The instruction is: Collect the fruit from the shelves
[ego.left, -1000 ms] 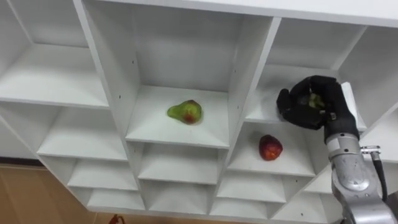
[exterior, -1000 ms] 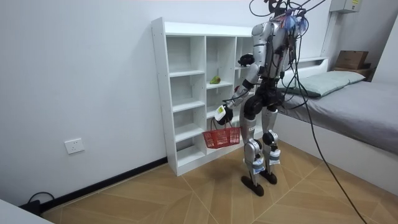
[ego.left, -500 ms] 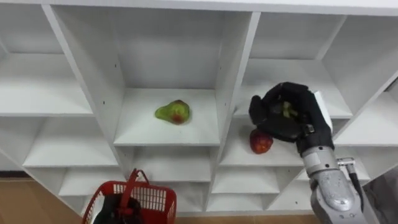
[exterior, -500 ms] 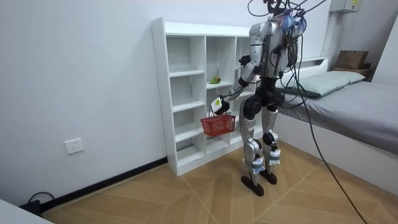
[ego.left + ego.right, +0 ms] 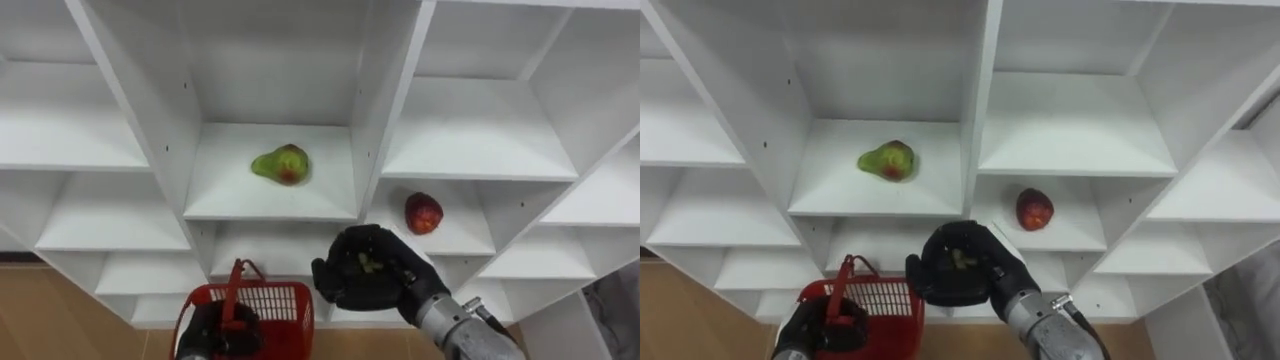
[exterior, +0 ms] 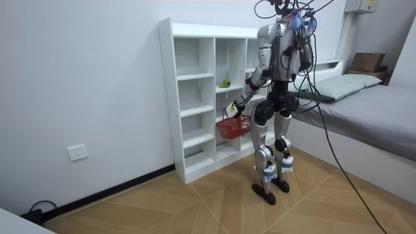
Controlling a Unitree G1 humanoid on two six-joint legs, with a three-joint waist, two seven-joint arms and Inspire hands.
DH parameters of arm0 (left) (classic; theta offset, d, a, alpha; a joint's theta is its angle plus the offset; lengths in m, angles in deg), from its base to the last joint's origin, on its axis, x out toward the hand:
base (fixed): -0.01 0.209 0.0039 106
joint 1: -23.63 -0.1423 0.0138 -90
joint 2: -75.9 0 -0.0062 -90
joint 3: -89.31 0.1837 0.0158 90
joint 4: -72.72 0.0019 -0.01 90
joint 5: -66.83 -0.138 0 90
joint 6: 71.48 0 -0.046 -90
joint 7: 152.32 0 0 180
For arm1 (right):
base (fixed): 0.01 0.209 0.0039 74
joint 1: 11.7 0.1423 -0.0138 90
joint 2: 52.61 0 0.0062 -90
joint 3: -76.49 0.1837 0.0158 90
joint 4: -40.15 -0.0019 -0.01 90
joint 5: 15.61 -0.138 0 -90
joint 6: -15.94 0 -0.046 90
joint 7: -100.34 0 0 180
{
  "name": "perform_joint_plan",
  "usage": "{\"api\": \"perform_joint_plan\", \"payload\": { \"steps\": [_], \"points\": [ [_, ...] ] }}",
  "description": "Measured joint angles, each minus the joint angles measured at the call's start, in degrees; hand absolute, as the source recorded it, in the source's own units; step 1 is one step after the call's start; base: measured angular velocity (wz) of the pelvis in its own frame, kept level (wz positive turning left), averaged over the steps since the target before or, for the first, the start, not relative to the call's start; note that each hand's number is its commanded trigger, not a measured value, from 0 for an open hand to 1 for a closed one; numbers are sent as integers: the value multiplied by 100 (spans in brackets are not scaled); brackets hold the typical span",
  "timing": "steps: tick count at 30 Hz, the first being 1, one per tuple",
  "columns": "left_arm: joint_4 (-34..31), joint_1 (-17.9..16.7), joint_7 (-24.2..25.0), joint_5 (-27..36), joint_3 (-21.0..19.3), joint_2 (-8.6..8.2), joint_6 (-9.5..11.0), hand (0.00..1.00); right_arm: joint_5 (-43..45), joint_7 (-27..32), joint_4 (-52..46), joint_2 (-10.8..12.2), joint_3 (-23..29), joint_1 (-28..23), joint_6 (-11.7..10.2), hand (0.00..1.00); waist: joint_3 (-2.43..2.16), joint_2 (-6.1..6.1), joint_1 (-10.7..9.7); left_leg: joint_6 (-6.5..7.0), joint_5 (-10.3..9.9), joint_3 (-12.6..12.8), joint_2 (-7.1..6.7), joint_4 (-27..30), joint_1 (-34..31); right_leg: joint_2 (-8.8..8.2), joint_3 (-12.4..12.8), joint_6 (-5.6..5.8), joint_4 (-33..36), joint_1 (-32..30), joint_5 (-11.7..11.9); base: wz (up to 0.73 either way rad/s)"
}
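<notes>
While standing before the tall white closet [image 6: 195,97], clasps a small green fruit [image 5: 365,264] in the curled fingers of the right hand [image 5: 390,288], just right of the red mesh basket [image 5: 282,300], gripped by its handle in the left hand [image 5: 215,337]. Green-red pear [image 5: 281,165] and red apple [image 5: 423,212] on separate shelves. Grey bed [image 6: 364,107] at the room view's right, on wooden parquet floor [image 6: 195,208].

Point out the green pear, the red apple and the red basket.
green pear [image 5: 280,164], left eye view, middle of its body.
red apple [image 5: 423,213], left eye view, middle of its front.
red basket [image 5: 285,305], left eye view, its mesh side wall.
</notes>
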Motion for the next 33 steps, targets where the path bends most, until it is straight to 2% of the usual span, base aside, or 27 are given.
{"api": "perform_joint_plan", "payload": {
  "steps": [3, 7, 16, 22, 30, 33],
  "points": [
    [0, 96, 87, 184, 4, -4, -68, 100, -20, -47, 0, 104, -10, 12, 73, 100, 16, -42, 5, 0, 0, 1, 0, 21, -108, -1, -2, 0, 1, -100, 0, 0],
    [0, 201, 93, 225, 51, -54, -101, 100, -50, -59, 190, 186, -93, 33, 172, 100, 21, -39, 8, 1, 0, 13, -1, 38, -193, -4, 6, 1, 2, -194, 4, 0],
    [132, 304, 84, 409, 161, -59, -101, 100, -398, 172, 958, 194, -107, 220, 168, 100, 77, 59, -24, 1, 1, 6, -1, 43, -297, -4, -11, 1, -1, -276, 4, 0],
    [177, 326, 88, 411, 172, -77, -104, 100, -399, 296, 1507, 190, -106, 372, 167, 100, 60, 179, -27, 1, 1, 5, -1, 48, -416, -1, -16, 0, 15, -386, 4, 0],
    [195, 437, 243, 413, 253, -92, -102, 100, -412, 443, 1854, 235, -90, 671, 164, 100, 57, 183, -24, 0, 1, 10, -7, 212, -639, -26, -145, 0, 32, -539, 4, 4],
    [450, 589, 363, 405, 296, -114, -93, 100, -432, 542, 1990, 272, -96, 840, 145, 100, 60, 201, -8, 0, 2, -4, -6, 218, -679, -27, -176, -7, 15, -563, 9, 3]
  ]
}}
